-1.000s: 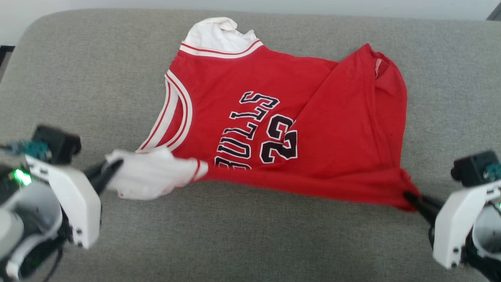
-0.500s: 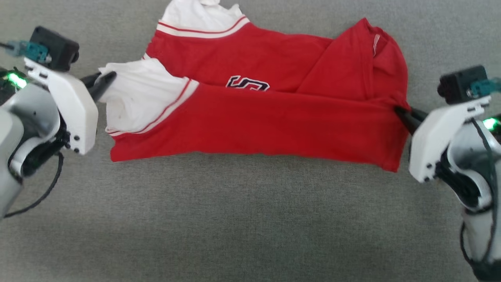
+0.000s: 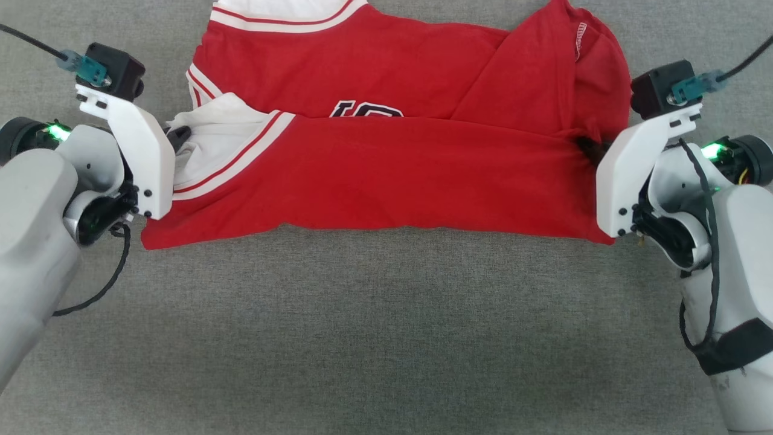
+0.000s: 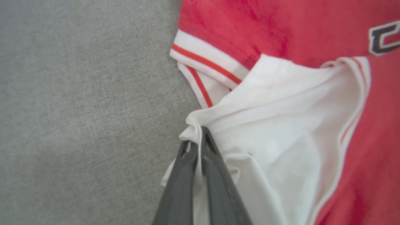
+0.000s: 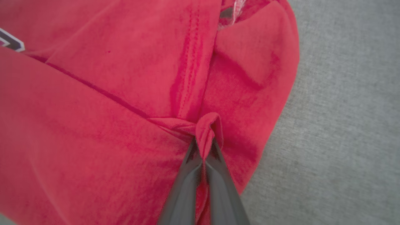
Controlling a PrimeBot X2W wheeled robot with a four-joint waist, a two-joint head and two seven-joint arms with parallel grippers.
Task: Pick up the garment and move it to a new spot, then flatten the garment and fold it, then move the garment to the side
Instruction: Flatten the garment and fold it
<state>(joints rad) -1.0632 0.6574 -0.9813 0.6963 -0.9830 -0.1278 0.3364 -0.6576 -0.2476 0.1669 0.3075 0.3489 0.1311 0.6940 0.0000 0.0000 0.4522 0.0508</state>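
Jaws clenched on both arms, each grasping cloth. Left jaws pinch the bunched edge of the white sleeve; dark fingers meet with fabric between them. Right jaws pinch a small red tuck at the garment's opposite side; fingers pressed together on it. Garment lies on the gray upholstered surface, stretched sideways between the two arms at the far part of the head view. Near half is doubled over the far half, and its edge runs across the middle, covering most of the dark lettering. Red-and-white striped trim sits beside the sleeve. A diagonal crease and a small tag show at the far right corner.
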